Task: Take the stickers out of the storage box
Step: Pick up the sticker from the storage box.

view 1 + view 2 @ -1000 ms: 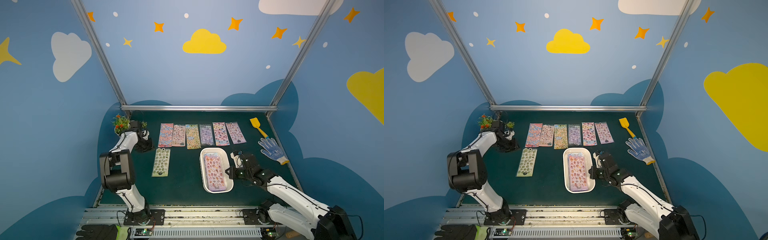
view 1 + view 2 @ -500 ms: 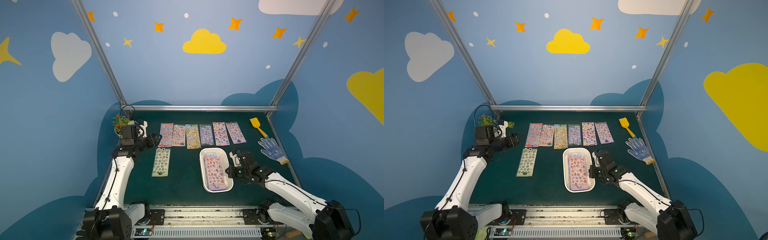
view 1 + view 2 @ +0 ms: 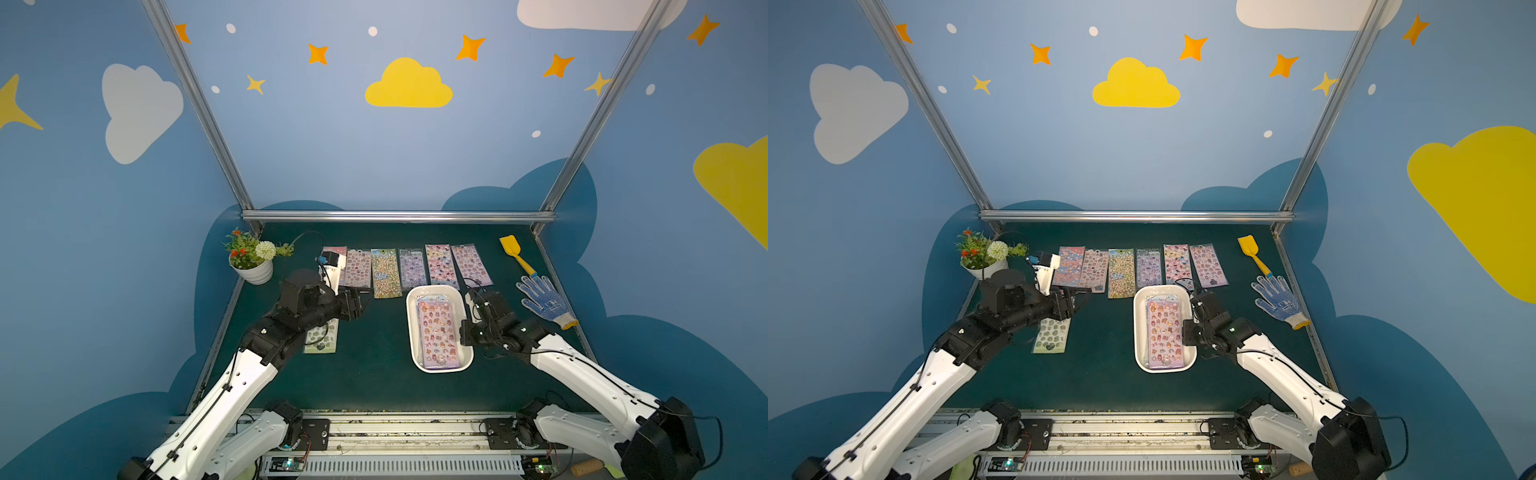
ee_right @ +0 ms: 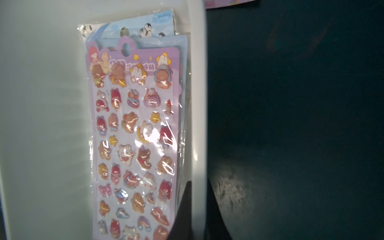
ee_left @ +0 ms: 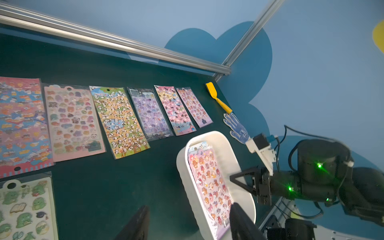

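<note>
We count seven stickers (image 3: 386, 272) out on the table (image 3: 365, 374), a stack (image 3: 436, 328) left in the box (image 3: 410, 324); right gripper (image 3: 463, 334) pinches its rim, left gripper (image 3: 362, 301) spread, empty.

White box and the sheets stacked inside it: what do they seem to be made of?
The white box looks like moulded plastic, smooth and semi-glossy: its rounded rim catches a soft highlight. The sticker sheets seem printed card with puffy, glossy figures, sealed in clear film sleeves, judging by crinkled reflections and transparent edges.
</note>
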